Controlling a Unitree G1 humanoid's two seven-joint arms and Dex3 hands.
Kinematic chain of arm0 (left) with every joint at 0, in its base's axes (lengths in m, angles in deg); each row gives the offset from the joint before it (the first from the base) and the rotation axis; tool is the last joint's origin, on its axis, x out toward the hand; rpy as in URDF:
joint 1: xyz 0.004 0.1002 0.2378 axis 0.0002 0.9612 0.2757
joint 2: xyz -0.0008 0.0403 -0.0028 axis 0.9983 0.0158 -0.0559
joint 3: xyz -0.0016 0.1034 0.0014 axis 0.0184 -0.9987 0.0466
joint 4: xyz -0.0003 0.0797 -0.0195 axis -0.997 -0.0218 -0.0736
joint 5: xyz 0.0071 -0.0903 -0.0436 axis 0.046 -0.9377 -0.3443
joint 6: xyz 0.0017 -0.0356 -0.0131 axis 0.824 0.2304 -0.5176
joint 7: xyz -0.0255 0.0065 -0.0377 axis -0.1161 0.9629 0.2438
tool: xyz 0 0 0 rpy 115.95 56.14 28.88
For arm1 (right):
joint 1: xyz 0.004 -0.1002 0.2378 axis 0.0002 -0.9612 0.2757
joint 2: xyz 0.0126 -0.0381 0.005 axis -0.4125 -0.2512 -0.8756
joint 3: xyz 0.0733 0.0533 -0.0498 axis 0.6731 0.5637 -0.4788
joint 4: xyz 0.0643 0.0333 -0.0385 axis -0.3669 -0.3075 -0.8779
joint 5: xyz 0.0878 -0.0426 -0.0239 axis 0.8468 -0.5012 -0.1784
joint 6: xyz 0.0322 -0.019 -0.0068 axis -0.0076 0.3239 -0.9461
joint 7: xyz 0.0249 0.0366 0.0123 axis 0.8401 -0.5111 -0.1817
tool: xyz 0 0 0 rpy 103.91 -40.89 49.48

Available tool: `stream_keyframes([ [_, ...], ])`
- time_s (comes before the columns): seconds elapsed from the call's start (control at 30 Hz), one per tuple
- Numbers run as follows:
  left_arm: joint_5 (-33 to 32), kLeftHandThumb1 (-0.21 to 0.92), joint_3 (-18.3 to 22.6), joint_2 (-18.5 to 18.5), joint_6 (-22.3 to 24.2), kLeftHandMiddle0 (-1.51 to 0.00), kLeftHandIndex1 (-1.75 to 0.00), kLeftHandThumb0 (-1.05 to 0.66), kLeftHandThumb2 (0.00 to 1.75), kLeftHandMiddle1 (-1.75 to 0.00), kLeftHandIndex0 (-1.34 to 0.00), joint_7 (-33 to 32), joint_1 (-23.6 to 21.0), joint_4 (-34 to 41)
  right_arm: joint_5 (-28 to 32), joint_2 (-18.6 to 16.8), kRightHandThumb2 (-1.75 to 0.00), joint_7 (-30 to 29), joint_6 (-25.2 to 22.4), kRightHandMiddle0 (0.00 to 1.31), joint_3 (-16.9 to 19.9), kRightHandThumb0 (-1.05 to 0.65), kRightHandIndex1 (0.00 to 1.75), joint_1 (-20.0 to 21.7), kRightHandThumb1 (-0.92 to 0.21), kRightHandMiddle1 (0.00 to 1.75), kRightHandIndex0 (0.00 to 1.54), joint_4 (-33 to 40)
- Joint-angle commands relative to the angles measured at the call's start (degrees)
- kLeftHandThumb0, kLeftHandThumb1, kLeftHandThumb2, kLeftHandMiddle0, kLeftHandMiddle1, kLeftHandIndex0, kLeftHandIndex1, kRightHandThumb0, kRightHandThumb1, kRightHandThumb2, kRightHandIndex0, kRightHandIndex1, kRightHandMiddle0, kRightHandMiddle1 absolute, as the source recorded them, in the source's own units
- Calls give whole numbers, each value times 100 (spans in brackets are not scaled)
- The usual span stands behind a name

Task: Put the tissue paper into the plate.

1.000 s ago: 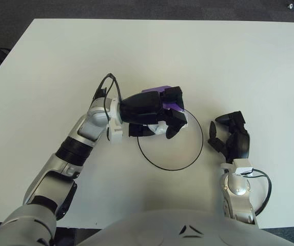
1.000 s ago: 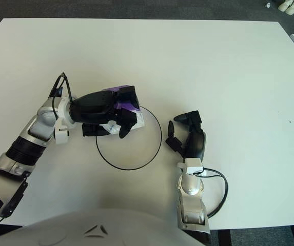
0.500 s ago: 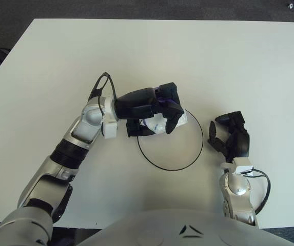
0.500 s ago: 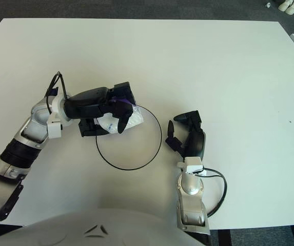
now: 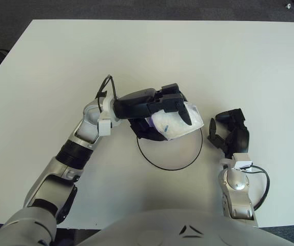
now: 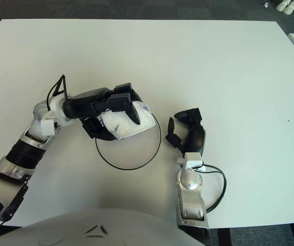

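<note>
Since a second ago the left hand (image 5: 159,110) has turned over above the plate: then the white tissue packet was mostly hidden under the fingers, with a purple edge showing; now its broad white face shows. Left arm has risen a little, over the plate's upper rim.

White plastic-wrapped tissue packet (image 5: 180,122), purple trim at its left end, held by the black left fingers (image 5: 187,114), which clench across its top and left end. Packet above the upper part of the round white plate with thin black rim (image 5: 173,168); right corner overhangs the rim. It does not touch the plate. Long axis runs lower-left to upper-right, tilted; free end points right, toward the right hand.

Right hand (image 5: 230,136) shows just right of the plate, well apart from the packet, fingers loosely curled, grasping nothing.

Plate sits near the middle of the white tabletop (image 5: 239,61).
</note>
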Motion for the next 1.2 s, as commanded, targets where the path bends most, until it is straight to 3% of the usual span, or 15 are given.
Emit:
stream_keyframes([
  [0.0, 8, 91, 93, 37, -261, 0, -58, -83, 78, -48, 0, 71, -20, -121, 189, -100, -102, 47, -335, 42, 61, -41, 148, -270, -56, 175, 56, -462],
  [0.23, -63, 92, 70, 75, -527, 0, -41, -83, 76, -29, 0, 237, -155, -299, 213, -81, -105, 39, -149, 44, 70, -42, 148, -214, -53, 175, 56, -618],
  [0.4, -171, 92, 40, 109, -643, 0, -36, -83, 78, -26, 0, 404, -231, -405, 228, -86, -109, 31, -64, 46, 94, -42, 149, -183, -50, 175, 56, -714],
  [1.17, -341, 92, 45, -9, -985, 0, -45, -83, 84, -34, 0, 567, -285, -650, 248, -77, -110, 45, 75, 47, 85, -43, 148, -192, -49, 175, 59, -777],
])
